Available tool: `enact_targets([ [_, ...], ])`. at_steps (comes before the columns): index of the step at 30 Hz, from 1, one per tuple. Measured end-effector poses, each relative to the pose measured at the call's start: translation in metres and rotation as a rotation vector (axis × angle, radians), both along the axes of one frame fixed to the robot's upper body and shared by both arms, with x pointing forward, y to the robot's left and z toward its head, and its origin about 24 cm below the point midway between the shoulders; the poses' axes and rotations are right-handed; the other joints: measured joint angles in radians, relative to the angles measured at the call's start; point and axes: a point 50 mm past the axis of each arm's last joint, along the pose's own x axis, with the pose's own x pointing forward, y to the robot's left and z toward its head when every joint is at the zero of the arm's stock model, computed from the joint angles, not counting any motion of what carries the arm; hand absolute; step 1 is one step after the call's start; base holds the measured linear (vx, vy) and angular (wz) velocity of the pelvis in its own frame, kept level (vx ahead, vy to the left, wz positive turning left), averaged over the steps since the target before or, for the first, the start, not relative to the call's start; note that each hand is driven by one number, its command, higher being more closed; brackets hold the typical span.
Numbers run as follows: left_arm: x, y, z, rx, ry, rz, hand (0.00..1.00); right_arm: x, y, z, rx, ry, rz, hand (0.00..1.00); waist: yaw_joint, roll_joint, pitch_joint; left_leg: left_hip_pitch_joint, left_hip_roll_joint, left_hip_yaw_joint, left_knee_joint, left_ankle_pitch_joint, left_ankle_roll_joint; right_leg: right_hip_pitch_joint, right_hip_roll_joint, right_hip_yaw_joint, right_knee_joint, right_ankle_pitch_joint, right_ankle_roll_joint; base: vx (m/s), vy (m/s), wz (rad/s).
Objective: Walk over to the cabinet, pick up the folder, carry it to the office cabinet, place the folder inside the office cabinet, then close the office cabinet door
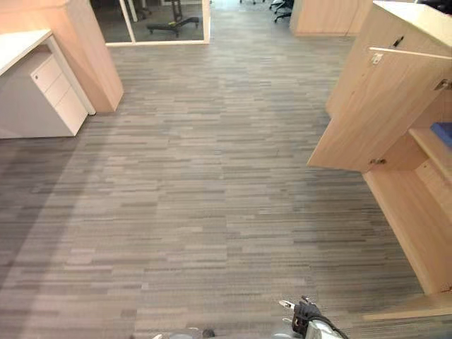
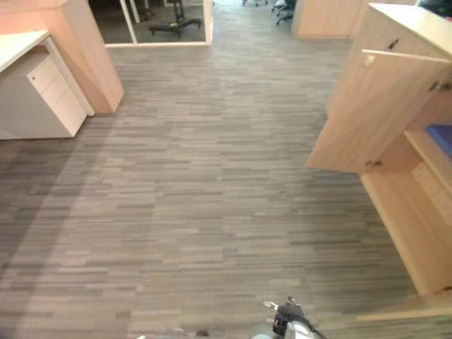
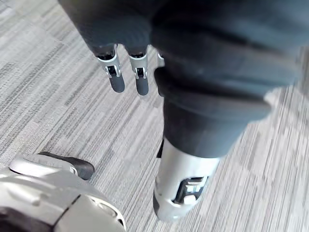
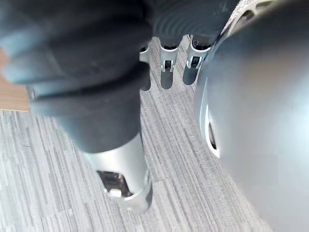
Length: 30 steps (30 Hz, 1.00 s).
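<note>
Could clip the out-swung door point(image 1: 374, 113) while turning, or shut it on a protruding edge. Underfoot, ribbed grey striped carpet point(image 1: 198, 198); at right, boxy pale wood-grain office cabinet point(image 1: 417, 212); on its shelf, something flat and blue, probably the folder point(image 1: 443, 133). Left robot hand point(image 3: 116, 79) and right robot hand point(image 4: 166, 77) hanging slack-fingered, empty.
</note>
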Motion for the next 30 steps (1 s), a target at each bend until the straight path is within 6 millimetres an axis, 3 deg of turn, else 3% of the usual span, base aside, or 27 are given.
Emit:
enact_targets([
  [1,0.003,-0.002,0.0,-0.006,-0.002,-0.013,0.0,0.002,-0.002,0.001,-0.005,-0.009,-0.001,0.0,-0.005,0.01,0.01,0.026,0.017,-0.003,-0.007,-0.002,0.0,-0.01,0.05,-0.017,-0.108,-0.005,0.002,0.25,-0.121,-0.14],
  [2,0.003,-0.003,-0.001,-0.007,-0.002,-0.016,0.0,0.002,-0.002,0.001,-0.007,-0.01,0.0,0.0,-0.006,0.013,0.012,0.034,0.022,-0.004,-0.012,-0.002,0.0,-0.014,0.063,-0.018,-0.138,-0.005,0.002,0.18,-0.138,-0.04],
  [4,0.005,-0.005,-0.001,-0.009,-0.006,-0.033,0.0,0.003,-0.004,0.002,-0.011,-0.011,0.0,0.0,-0.008,0.02,0.019,0.061,0.047,-0.004,-0.039,-0.021,-0.022,-0.044,0.131,-0.017,-0.344,0.03,0.015,0.16,-0.155,0.05],
  [5,0.006,-0.002,0.0,-0.002,-0.008,-0.037,0.0,0.001,-0.002,0.001,-0.007,-0.005,-0.001,0.0,-0.007,0.007,0.028,0.085,0.047,-0.003,-0.063,-0.05,-0.056,-0.049,0.149,-0.015,-0.485,0.121,0.01,0.2,-0.205,0.08],
  [6,0.007,-0.002,-0.001,-0.005,-0.004,-0.039,0.0,0.0,-0.004,0.001,-0.004,-0.004,-0.016,0.0,-0.005,0.003,0.043,0.119,0.053,-0.005,-0.071,-0.062,-0.073,-0.037,0.16,-0.004,-0.495,0.207,-0.038,0.25,-0.247,-0.02],
  [9,0.001,-0.013,-0.005,-0.045,0.02,-0.003,0.0,0.0,-0.011,0.002,-0.016,-0.011,-0.034,0.0,-0.011,0.046,0.038,0.119,0.118,0.003,-0.075,-0.088,-0.116,-0.037,0.235,-0.015,-0.495,0.142,-0.041,0.23,-0.241,-0.2],
  [11,0.0,-0.014,-0.005,-0.05,0.022,0.016,0.0,-0.005,-0.013,0.001,-0.009,-0.006,-0.07,0.0,-0.016,0.058,0.029,0.126,0.16,0.001,-0.07,-0.101,-0.134,-0.028,0.278,-0.024,-0.494,0.108,-0.052,0.25,-0.286,-0.03],
  [13,0.0,-0.013,-0.005,-0.05,0.019,0.035,0.0,-0.011,-0.011,-0.001,0.008,0.001,-0.11,0.0,-0.015,0.052,0.032,0.118,0.199,-0.015,-0.016,-0.112,-0.149,0.002,0.313,-0.039,-0.511,0.082,-0.061,0.24,-0.283,0.04],
  [15,0.0,-0.012,-0.005,-0.051,0.016,0.053,0.0,-0.022,-0.013,-0.004,0.013,0.024,-0.149,0.0,-0.013,0.045,0.026,0.059,0.24,-0.034,0.165,-0.124,-0.169,0.074,0.35,-0.048,-0.593,0.086,-0.056,0.25,-0.249,0.15],
  [16,-0.001,-0.012,-0.005,-0.056,0.009,0.08,0.0,-0.028,-0.014,-0.005,0.011,0.036,-0.153,0.0,-0.01,0.042,0.015,-0.014,0.276,-0.042,0.367,-0.125,-0.186,0.125,0.376,-0.044,-0.641,0.088,-0.054,0.27,-0.184,-0.01],
  [19,0.0,-0.015,-0.004,-0.064,-0.002,0.109,0.0,-0.032,-0.015,-0.006,0.008,0.056,-0.143,0.0,-0.002,0.053,0.004,-0.143,0.326,-0.067,0.738,-0.122,-0.231,0.213,0.436,0.01,-0.71,0.094,-0.07,0.3,-0.071,-0.43],
  [22,0.005,-0.014,-0.003,-0.058,-0.023,0.105,0.0,-0.034,-0.016,-0.008,0.009,0.074,-0.142,0.0,0.018,0.05,0.006,-0.243,0.298,-0.068,0.825,-0.16,-0.203,0.266,0.448,0.105,-0.737,0.099,-0.103,0.28,0.064,-0.82],
  [24,0.009,-0.014,-0.001,-0.052,-0.037,0.091,0.0,-0.035,-0.017,-0.008,0.009,0.081,-0.14,0.0,0.028,0.048,0.007,-0.296,0.269,-0.085,0.786,-0.188,-0.18,0.286,0.438,0.159,-0.743,0.097,-0.106,0.17,0.125,-1.0],
  [25,0.008,-0.013,-0.001,-0.05,-0.036,0.087,0.0,-0.035,-0.016,-0.008,0.009,0.083,-0.138,0.0,0.035,0.045,0.009,-0.322,0.249,-0.099,0.734,-0.198,-0.165,0.296,0.427,0.192,-0.742,0.099,-0.101,0.21,0.223,-1.29],
  [27,0.008,-0.011,-0.001,-0.042,-0.038,0.084,0.0,-0.035,-0.016,-0.008,0.009,0.085,-0.136,0.0,0.039,0.035,0.015,-0.367,0.184,-0.189,0.544,-0.199,-0.171,0.316,0.385,0.266,-0.743,0.081,-0.081,0.18,0.233,-1.1],
  [30,0.007,-0.009,-0.001,-0.044,-0.043,0.119,0.0,-0.039,-0.016,-0.009,0.008,0.088,-0.135,0.0,0.038,0.032,0.014,-0.39,0.139,-0.353,0.241,-0.125,-0.166,0.353,0.335,0.335,-0.742,0.043,-0.021,0.26,0.305,-0.62],
])
